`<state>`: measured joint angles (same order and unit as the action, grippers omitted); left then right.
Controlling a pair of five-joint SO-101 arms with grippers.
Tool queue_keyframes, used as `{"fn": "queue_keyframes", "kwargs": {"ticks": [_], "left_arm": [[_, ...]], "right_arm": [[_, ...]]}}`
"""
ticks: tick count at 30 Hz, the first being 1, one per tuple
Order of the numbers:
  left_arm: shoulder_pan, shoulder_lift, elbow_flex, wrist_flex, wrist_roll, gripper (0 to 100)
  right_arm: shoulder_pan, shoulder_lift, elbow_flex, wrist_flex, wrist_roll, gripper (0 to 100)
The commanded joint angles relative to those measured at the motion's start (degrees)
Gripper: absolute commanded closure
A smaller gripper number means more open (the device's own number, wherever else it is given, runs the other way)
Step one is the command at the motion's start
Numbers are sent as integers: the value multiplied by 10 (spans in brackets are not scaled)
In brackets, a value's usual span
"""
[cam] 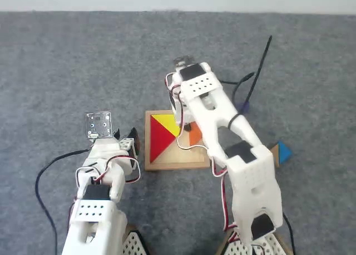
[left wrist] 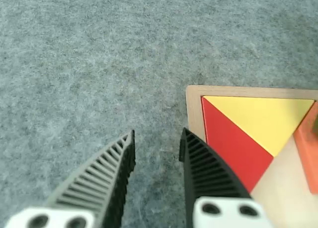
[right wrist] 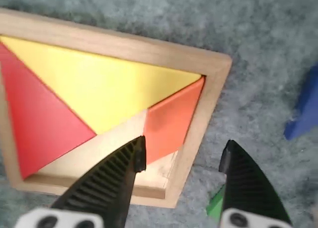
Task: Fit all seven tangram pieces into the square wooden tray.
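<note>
The square wooden tray [cam: 177, 164] lies mid-table and holds a red triangle [cam: 160, 139], a yellow triangle [cam: 166, 121] and an orange piece [cam: 194, 135]. My right gripper [right wrist: 185, 151] hovers open over the tray's corner. One finger is above the orange piece [right wrist: 169, 126] and the other is past the tray rim [right wrist: 211, 96]. The yellow triangle [right wrist: 109, 86] and red triangle [right wrist: 39, 118] lie flat in the tray. My left gripper [left wrist: 156, 138] is open and empty over the carpet, just beside the tray rim [left wrist: 194, 109], near the red triangle [left wrist: 233, 143].
A blue piece [cam: 284, 152] lies on the grey carpet right of the right arm [cam: 222, 121], and a purple piece [cam: 242, 106] sits behind it. Blue [right wrist: 305, 109] and green [right wrist: 216, 205] pieces lie off the tray. A black cable [cam: 258, 71] trails at the back.
</note>
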<state>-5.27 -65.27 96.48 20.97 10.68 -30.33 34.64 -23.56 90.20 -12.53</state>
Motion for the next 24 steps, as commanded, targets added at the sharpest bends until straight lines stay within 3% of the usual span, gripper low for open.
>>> {"fn": "queue_keyframes", "kwargs": {"ticks": [1,15,21,24], "left_arm": [[-3,-8,-7,3,5,855],[-4,-8,-7,3,5,855],[-4,-8,-7,3,5,855],[-4,-8,-7,3,5,855]], "right_arm": [[51,-107,-28,23,6,757],[109,-305,229,-41,3,757],[235,-325,440,-146,5,761],[283,-330,476,-189,38,841]]}}
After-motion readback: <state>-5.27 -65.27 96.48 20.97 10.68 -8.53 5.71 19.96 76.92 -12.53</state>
